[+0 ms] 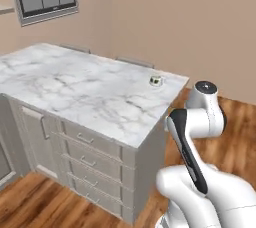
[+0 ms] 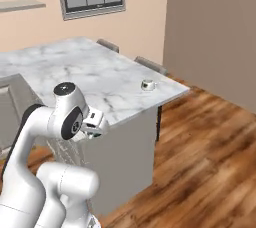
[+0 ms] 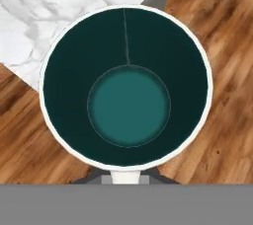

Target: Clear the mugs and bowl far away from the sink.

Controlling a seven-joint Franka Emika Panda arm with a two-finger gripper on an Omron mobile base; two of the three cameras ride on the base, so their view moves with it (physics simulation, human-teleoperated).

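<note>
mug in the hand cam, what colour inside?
Dark green inside the mug, lighter teal at the bottom, white rim. Hand view shows it best.

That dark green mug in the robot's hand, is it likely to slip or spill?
The green mug looks rigid and glossy, so probably slippery in a grip. It appears empty, so probably light with nothing to spill. Set down, its round base should stand steadily.
</note>
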